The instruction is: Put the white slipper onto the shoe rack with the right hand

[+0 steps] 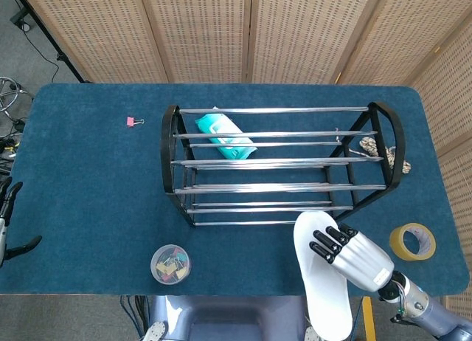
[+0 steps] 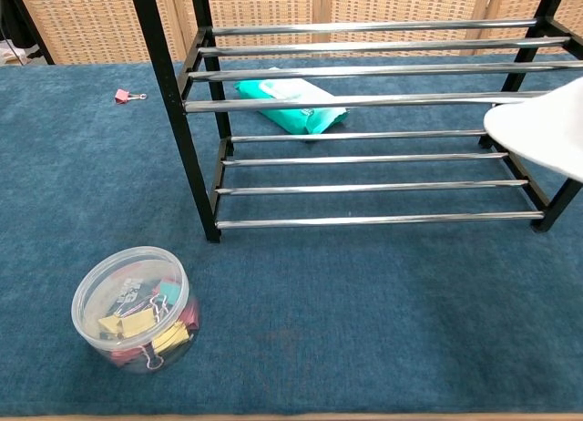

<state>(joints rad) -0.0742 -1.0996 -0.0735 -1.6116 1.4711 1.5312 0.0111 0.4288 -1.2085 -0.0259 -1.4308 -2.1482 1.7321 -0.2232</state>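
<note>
My right hand (image 1: 352,257) grips the white slipper (image 1: 318,280) from its right side, in the air just in front of the right end of the black and chrome shoe rack (image 1: 280,166). In the chest view only the slipper's toe (image 2: 541,136) shows, at the right edge, level with the rack's upper front bar (image 2: 364,101); the hand itself is out of that frame. My left hand (image 1: 9,223) sits at the far left table edge, fingers apart, holding nothing.
A teal packet (image 1: 225,136) lies under the rack at its back left. A clear tub of binder clips (image 1: 171,263) stands near the front edge, a tape roll (image 1: 412,241) at the right, a coiled rope (image 1: 383,152) behind the rack's right end, a pink clip (image 1: 133,121) far left.
</note>
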